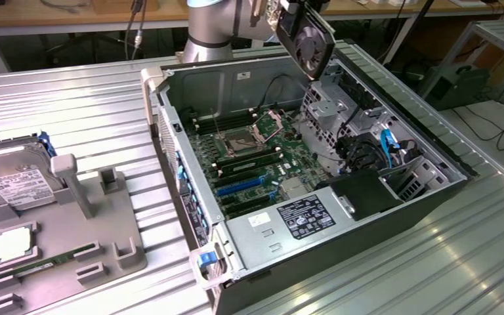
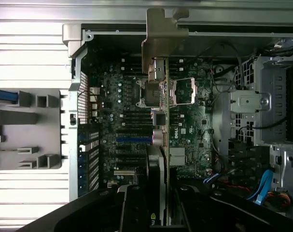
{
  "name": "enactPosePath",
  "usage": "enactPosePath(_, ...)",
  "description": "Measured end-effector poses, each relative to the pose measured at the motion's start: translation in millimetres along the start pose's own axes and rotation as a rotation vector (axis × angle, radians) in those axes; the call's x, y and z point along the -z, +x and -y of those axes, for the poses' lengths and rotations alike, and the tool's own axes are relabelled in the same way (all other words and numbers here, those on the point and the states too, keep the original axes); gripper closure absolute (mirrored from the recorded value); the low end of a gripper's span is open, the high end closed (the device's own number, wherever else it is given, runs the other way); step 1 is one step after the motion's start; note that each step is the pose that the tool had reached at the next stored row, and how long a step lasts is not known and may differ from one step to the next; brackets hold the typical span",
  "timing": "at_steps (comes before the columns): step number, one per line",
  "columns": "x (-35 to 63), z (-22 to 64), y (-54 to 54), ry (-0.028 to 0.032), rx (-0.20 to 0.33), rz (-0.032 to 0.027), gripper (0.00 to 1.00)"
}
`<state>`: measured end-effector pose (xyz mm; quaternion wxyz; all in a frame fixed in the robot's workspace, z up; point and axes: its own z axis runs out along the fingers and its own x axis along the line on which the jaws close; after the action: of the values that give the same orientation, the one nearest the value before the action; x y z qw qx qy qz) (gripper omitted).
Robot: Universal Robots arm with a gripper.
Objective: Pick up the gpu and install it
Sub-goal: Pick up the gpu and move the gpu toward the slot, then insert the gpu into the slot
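The gpu (image 1: 312, 41) is held up in the air, tilted, above the far end of the open computer case (image 1: 436, 141) (its round fan is seen in the exterior view, and its silver end piece (image 2: 163, 34) in the wrist view). The gripper (image 2: 158, 212) is closed on the gpu, it seems, with a black finger (image 2: 134, 208) pressed at the side of the thin card. The hard drive (image 1: 11, 180) and the memory stick (image 1: 55, 260) are seen on the grey holder (image 1: 86, 216), beside the case on the metal table (image 1: 77, 98).

gpu (image 1: 312, 41): black plastic cooler, metal bracket. Table (image 1: 77, 98): ribbed shiny metal. Holder (image 1: 103, 230): matt grey plastic.
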<state>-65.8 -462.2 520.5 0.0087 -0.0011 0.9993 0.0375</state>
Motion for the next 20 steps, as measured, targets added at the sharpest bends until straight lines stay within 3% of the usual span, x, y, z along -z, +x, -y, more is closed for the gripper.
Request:
enactPosePath(4, -0.3, 0.0, -7.1, 0.0138, 0.0, -0.0001, 0.73)
enactPosePath(9, -1.3, -1.6, -18.0, 0.0139, 0.0, -0.0001, 0.73)
enactPosePath(11, -2.7, -4.0, -29.7, 0.0139, 0.0, -0.0002, 0.73)
enactPosePath(14, -3.6, -4.4, -36.8, 0.0139, 0.0, -0.0002, 0.73)
enactPosePath(20, -3.6, -4.5, -37.2, 0.014, 0.0, -0.0002, 0.73)
